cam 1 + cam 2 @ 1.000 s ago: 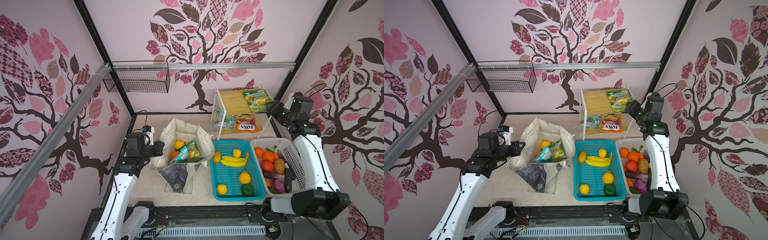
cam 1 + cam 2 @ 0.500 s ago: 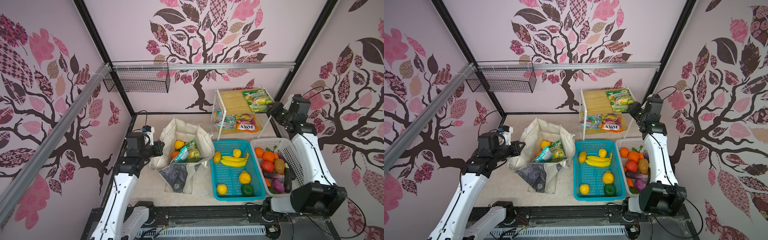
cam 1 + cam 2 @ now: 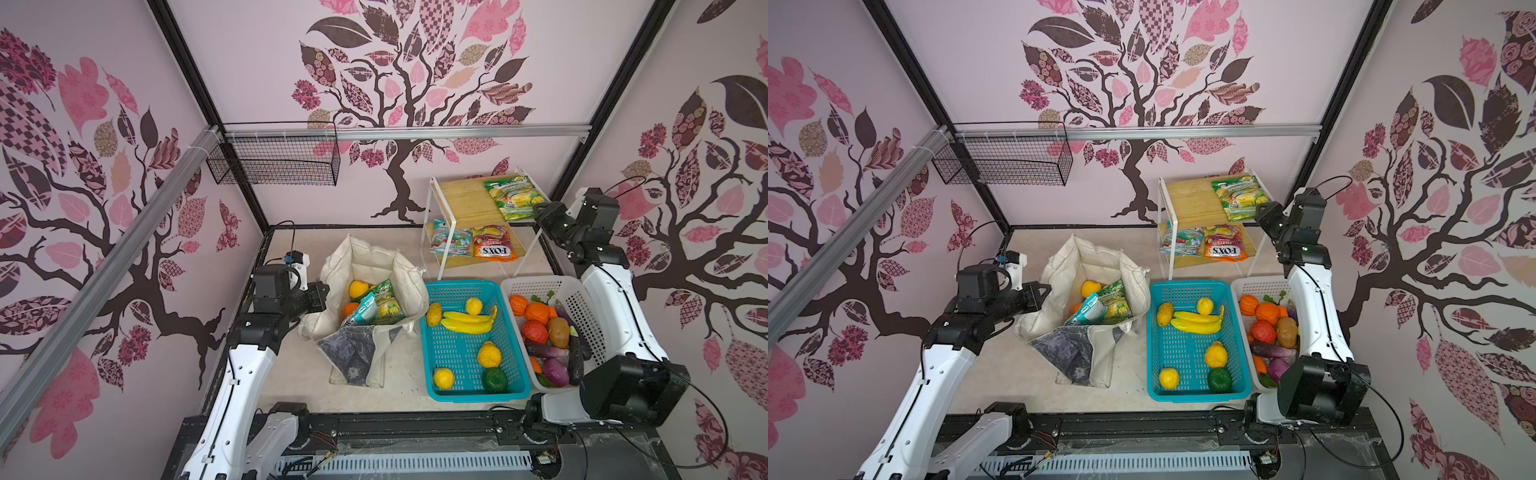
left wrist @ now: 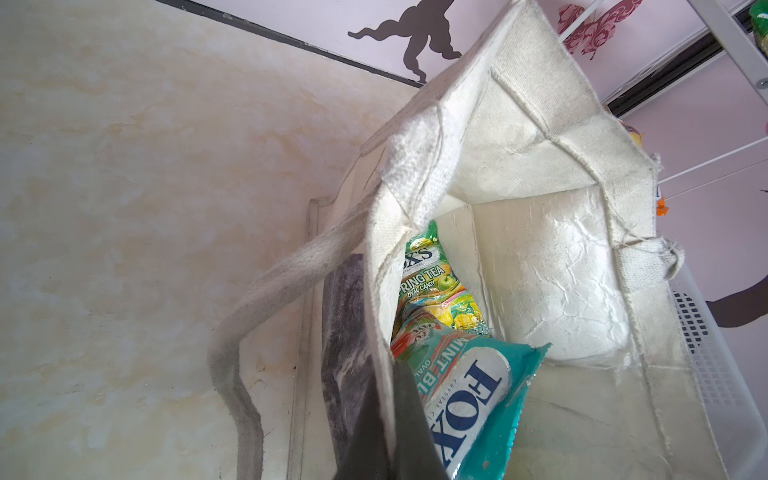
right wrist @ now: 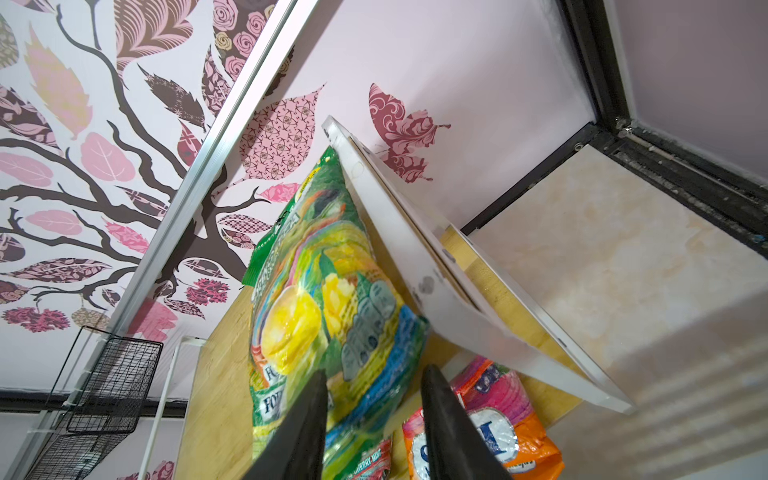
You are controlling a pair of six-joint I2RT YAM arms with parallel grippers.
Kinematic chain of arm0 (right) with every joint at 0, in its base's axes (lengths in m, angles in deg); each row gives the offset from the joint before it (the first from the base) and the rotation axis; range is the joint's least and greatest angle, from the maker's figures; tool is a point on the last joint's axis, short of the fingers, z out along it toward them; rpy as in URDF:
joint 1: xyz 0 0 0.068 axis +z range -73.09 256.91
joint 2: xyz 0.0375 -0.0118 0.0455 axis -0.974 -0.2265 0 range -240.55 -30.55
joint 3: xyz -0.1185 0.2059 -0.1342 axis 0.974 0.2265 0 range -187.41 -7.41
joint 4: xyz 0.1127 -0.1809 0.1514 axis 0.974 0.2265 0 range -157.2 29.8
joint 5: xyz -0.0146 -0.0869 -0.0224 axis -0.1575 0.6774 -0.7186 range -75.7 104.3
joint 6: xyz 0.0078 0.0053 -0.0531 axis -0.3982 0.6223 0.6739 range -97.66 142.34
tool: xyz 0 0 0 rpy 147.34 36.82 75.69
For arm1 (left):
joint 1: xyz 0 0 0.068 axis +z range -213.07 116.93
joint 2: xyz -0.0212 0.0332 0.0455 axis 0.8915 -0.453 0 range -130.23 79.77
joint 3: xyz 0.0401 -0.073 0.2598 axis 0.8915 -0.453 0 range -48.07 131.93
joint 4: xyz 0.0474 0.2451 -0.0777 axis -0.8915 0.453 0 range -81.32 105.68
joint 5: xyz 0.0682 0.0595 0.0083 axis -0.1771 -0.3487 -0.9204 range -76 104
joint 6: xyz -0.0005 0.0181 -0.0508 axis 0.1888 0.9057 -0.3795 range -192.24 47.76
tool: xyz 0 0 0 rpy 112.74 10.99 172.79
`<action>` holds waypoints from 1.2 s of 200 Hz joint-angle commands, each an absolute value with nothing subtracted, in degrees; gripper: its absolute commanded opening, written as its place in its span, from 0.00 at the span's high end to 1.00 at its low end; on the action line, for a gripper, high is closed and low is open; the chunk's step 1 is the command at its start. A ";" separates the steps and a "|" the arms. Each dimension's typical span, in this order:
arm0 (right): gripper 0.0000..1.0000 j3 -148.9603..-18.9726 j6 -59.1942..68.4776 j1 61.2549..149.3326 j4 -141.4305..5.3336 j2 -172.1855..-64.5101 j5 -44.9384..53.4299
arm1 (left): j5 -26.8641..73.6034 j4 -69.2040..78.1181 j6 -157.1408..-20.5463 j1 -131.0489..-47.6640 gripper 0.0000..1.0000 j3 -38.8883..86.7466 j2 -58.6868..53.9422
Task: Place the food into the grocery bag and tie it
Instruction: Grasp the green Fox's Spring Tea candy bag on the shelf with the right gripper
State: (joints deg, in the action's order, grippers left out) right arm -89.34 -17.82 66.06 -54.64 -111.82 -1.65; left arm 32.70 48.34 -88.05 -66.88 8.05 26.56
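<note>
The cream grocery bag (image 3: 370, 257) (image 3: 1096, 257) stands open left of centre. Its food shows in both top views: an orange fruit (image 3: 358, 288), a green packet (image 3: 384, 303) and a teal packet (image 3: 359, 311). My left gripper (image 3: 322, 293) (image 4: 386, 399) is shut on the bag's left rim (image 4: 378, 291), beside the teal packet (image 4: 469, 395). At the back right, my right gripper (image 3: 539, 210) (image 3: 1260, 208) (image 5: 374, 370) is open. Its fingers stand on either side of the near end of a green snack packet (image 3: 511, 197) (image 5: 324, 291) on the rack's top shelf.
A teal basket (image 3: 432, 286) holds bananas (image 3: 467, 322) and round fruits. A white basket (image 3: 540, 282) of vegetables stands to its right, under my right arm. The white rack's lower shelf carries an orange packet (image 3: 494, 249) and a teal packet. A black wire basket (image 3: 274, 160) hangs on the back wall.
My right gripper has come down and in towards the top shelf, and its jaws have narrowed around the green packet's end. The left arm and the bag have not moved.
</note>
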 commanded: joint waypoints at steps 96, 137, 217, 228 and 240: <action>0.69 -89.59 -21.59 66.36 -59.80 -114.11 -8.38 | 33.42 48.42 -87.00 -67.05 1.00 6.63 26.79; 0.87 -88.12 -23.37 66.36 -62.04 -113.56 -10.34 | 33.25 48.49 -86.92 -67.04 1.00 6.61 26.86; 0.93 -83.94 -25.51 71.82 -63.44 -106.89 -13.49 | 33.42 48.48 -87.04 -67.05 1.00 6.60 26.97; 0.92 -84.44 -23.95 74.18 -62.14 -106.57 -12.22 | 33.42 48.43 -87.06 -67.04 1.00 6.62 26.86; 0.90 -86.37 -21.39 75.66 -58.41 -106.90 -11.29 | 33.42 48.48 -87.02 -67.03 1.00 6.60 26.86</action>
State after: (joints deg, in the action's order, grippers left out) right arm -83.55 -24.75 71.94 -61.61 -109.26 -11.18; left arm 32.70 48.36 -88.01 -66.88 8.05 26.58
